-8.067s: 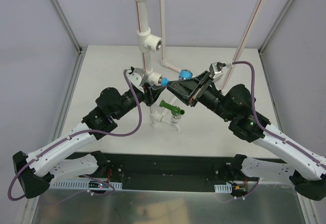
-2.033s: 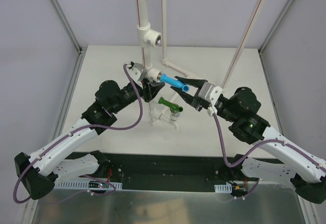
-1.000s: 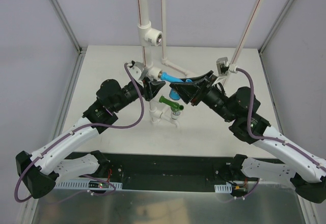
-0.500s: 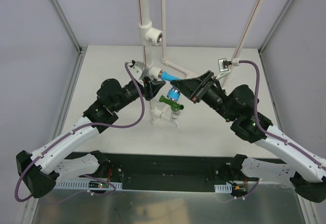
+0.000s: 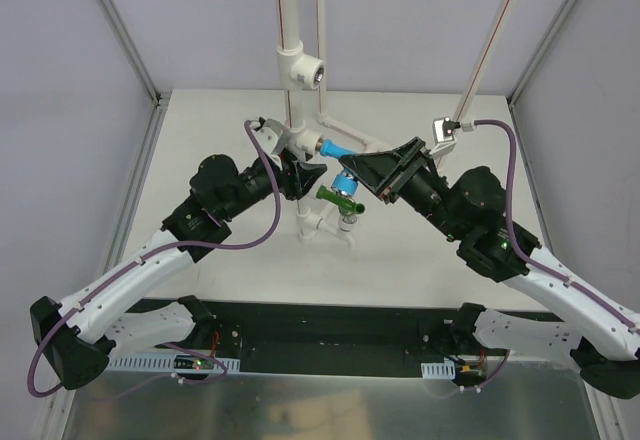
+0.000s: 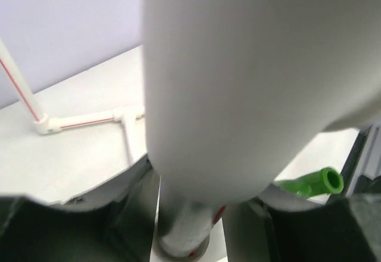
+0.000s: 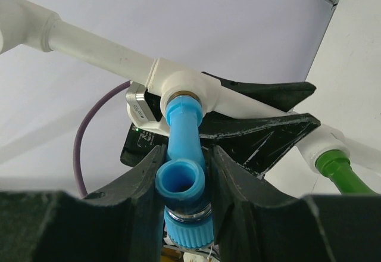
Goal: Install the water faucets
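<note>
Two taps are fitted to the pipework on the bench (image 5: pixel 430 260). The light blue faucet (image 7: pixel 183 149) is plugged into a white tee (image 7: pixel 178 89) and lies between the fingers of the right tool (image 7: pixel 183 170), which pinch its body. The dark green faucet (image 5: pixel 336 198) juts from a lower fitting just beneath, and the left tool (image 5: pixel 298 172) is open around the white pipe (image 6: pixel 184 232).

1. Table (image 5: pixel 200 130): plain white matte top, filling the floor of the enclosure.
2. Back wall (image 5: pixel 400 20): pale lilac-grey panel, unmarked. Left wall (image 5: pixel 60 160) and right wall (image 5: pixel 600 160) have the same colour and finish.
3. Left post (image 5: pixel 122 30) and right post (image 5: pixel 557 30): silver metal framing, running down to the table's two far corners.
4. Black strip (image 5: pixel 330 325) spans the near edge; just beyond it lies a dull, reflective metal sheet (image 5: pixel 320 410).
5. Light: even and diffuse, throwing soft, faint shadows on the table.
</note>
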